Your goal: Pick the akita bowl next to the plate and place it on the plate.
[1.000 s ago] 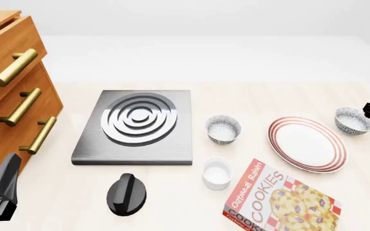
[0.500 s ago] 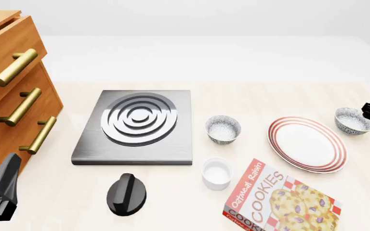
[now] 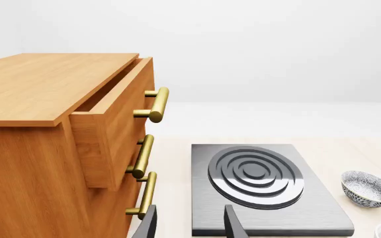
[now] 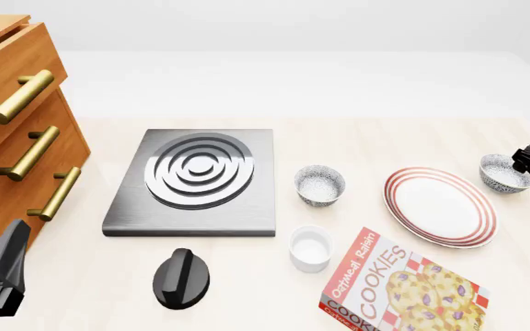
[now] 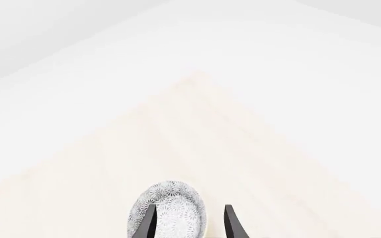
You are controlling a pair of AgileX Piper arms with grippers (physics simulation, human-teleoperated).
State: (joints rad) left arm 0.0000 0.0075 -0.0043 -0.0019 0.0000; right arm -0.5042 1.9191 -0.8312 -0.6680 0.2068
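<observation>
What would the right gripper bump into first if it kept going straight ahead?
Probably the akita bowl: the right gripper has open fingers straddling its near rim. Depth is hard to judge.

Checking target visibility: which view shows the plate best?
Front view: the plate lies whole and unobstructed, red rings clear, between the two speckled bowls. The left wrist view points at the drawers and stove slab, the right wrist view at one bowl; neither shows the plate.

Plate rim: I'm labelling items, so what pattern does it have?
Concentric red rings on the white plate, clearest in the front view.
</observation>
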